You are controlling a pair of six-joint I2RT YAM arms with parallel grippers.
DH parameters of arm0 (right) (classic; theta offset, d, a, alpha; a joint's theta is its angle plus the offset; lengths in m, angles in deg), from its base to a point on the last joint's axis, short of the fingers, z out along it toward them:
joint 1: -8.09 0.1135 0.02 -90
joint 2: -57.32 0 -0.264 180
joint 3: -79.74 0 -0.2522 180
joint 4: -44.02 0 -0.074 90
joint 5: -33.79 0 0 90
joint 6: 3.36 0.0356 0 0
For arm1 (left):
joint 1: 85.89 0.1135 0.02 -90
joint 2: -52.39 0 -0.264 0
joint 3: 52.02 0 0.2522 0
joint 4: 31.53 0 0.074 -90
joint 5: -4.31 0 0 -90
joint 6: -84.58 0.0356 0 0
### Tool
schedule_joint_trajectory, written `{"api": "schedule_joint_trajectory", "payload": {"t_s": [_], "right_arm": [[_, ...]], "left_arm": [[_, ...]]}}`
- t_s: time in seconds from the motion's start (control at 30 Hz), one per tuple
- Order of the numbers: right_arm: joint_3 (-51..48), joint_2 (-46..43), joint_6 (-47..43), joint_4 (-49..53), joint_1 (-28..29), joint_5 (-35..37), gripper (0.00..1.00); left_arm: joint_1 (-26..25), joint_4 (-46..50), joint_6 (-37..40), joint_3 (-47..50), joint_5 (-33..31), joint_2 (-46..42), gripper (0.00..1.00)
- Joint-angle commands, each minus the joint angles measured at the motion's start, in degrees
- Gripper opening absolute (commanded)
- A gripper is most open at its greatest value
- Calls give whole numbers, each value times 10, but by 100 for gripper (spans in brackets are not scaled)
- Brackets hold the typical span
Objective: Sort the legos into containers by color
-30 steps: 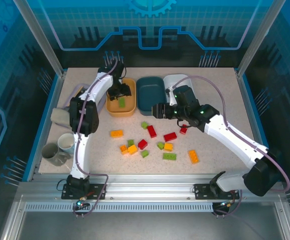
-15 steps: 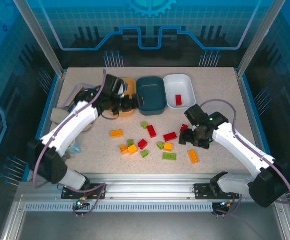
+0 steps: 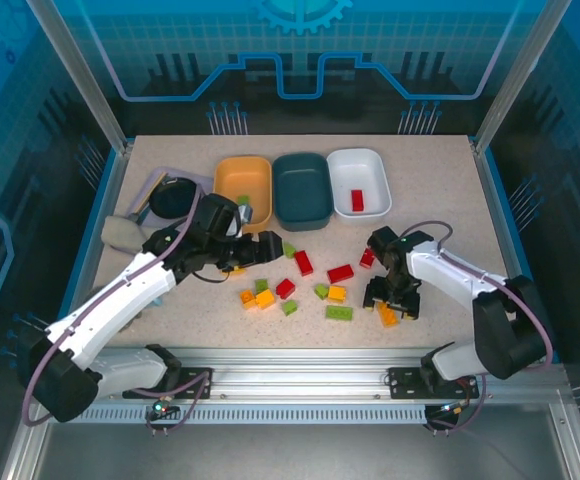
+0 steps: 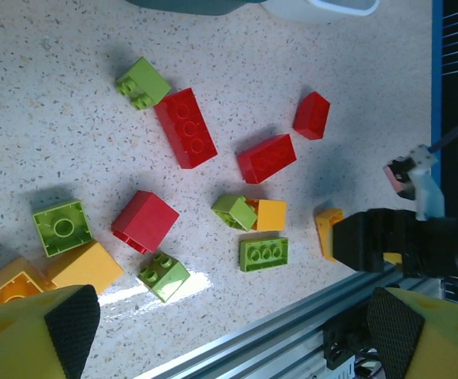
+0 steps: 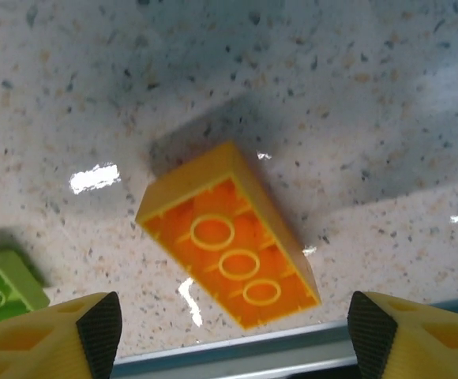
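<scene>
Red, green and orange legos lie scattered on the table's near middle. My left gripper (image 3: 255, 250) hangs open over the pile's left end; its wrist view looks down on a long red brick (image 4: 185, 126), a green three-stud brick (image 4: 264, 254) and others, with nothing between the fingers (image 4: 55, 332). My right gripper (image 3: 390, 300) stands open above an upturned orange brick (image 5: 233, 249) (image 3: 387, 316), fingers either side, apart from it. At the back stand the orange tub (image 3: 225, 205) holding a green brick (image 3: 242, 200), the teal tub (image 3: 302, 190), and the white tub (image 3: 370, 165) holding a red brick (image 3: 357, 200).
A lavender tray (image 3: 148, 188) with a dark round object sits at the back left, a grey-beige object (image 3: 120, 233) beside it. The aluminium rail (image 5: 237, 359) runs along the table's near edge, close to the orange brick.
The left arm has swung from the orange tub up and out over the pile and opened, leaving a green brick in the tub. The right arm has come from the white tub to the orange brick.
</scene>
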Motion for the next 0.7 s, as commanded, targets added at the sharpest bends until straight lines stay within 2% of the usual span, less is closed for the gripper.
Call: {"api": "schedule_joint_trajectory", "payload": {"t_s": [0.0, 0.13, 0.33, 0.53, 0.67], "right_arm": [[-6, 31, -23, -38, -12, -25, 75], [-2, 56, -32, -50, -13, -26, 69], [-20, 66, -22, -75, -14, -28, 50], [-17, 56, -20, -88, -9, -15, 38], [12, 25, -24, -69, 10, 18, 33]], "left_arm": [[-2, -8, -11, 13, 10, -23, 92], [-2, -3, -22, 15, -9, -43, 92], [-2, -2, -40, 21, -35, -68, 92], [-2, 0, -46, 27, -41, -71, 91], [-2, 3, -49, 26, -51, -74, 91]]}}
